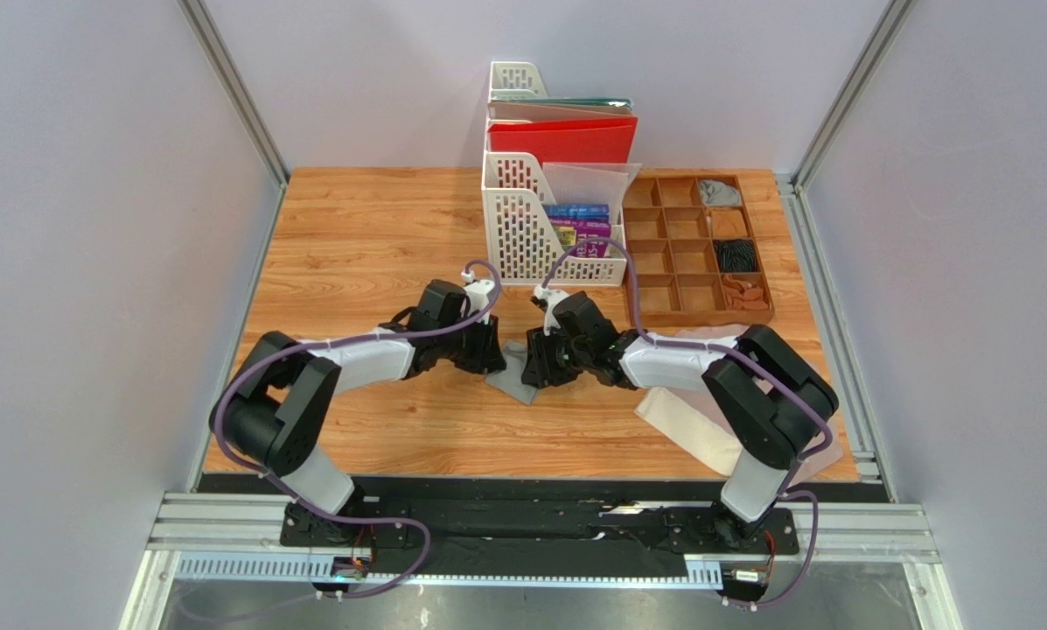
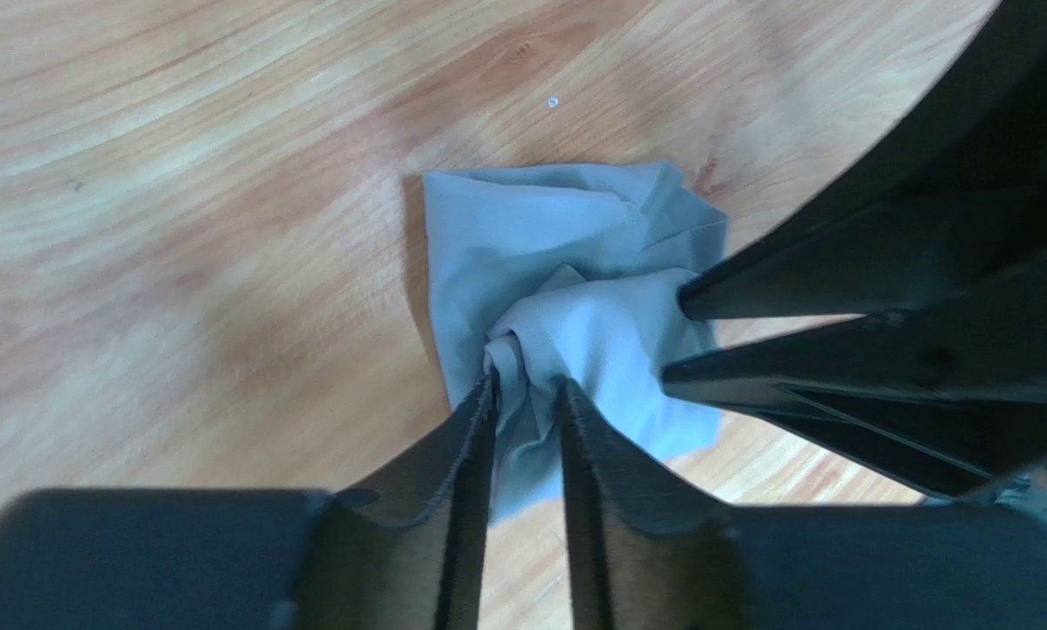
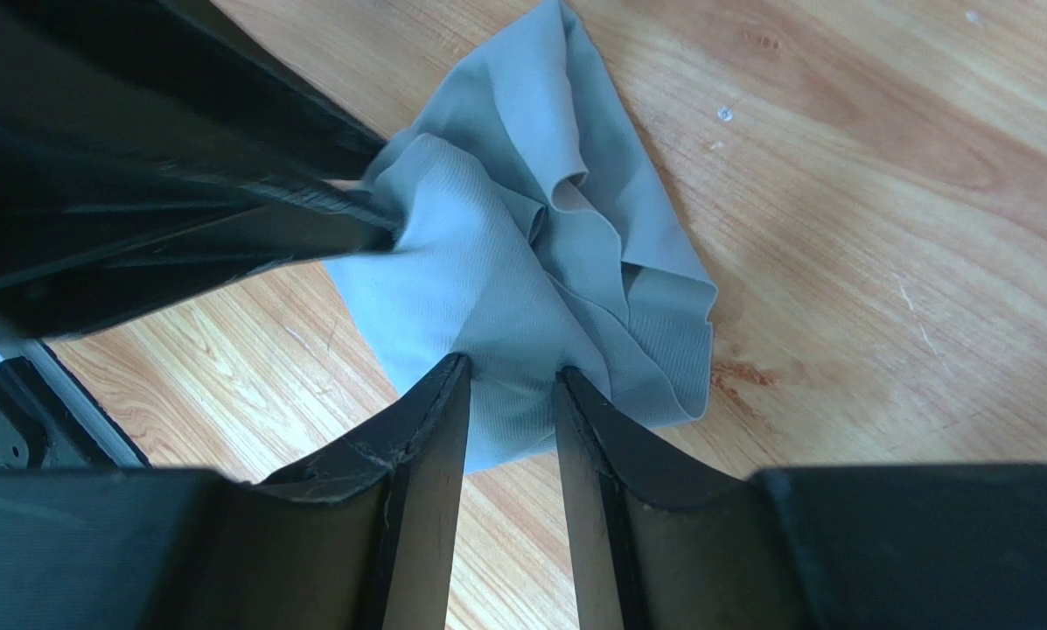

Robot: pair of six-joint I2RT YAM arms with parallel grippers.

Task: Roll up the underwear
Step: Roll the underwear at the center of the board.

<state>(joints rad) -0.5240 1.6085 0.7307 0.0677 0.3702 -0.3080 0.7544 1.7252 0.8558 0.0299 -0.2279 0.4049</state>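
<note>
Judging by the bunched grey underwear (image 2: 555,250) mid-table, you've rolled nothing yet: your right gripper (image 3: 513,374) stands parted over a fold; your left gripper (image 2: 528,387), barely parted, straddles another, grip impossible to tell. The beige underwear (image 1: 686,423) waits nearby.

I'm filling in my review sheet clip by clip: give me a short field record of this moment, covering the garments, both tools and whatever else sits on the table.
grey underwear: bunched on the wooden table, not yet rolled
left tool: slightly open around a fold of the grey cloth
right tool: parted over the cloth from the opposite side
beige underwear: lying beneath the right arm, untouched
background: white file racks, divided wooden tray
</note>
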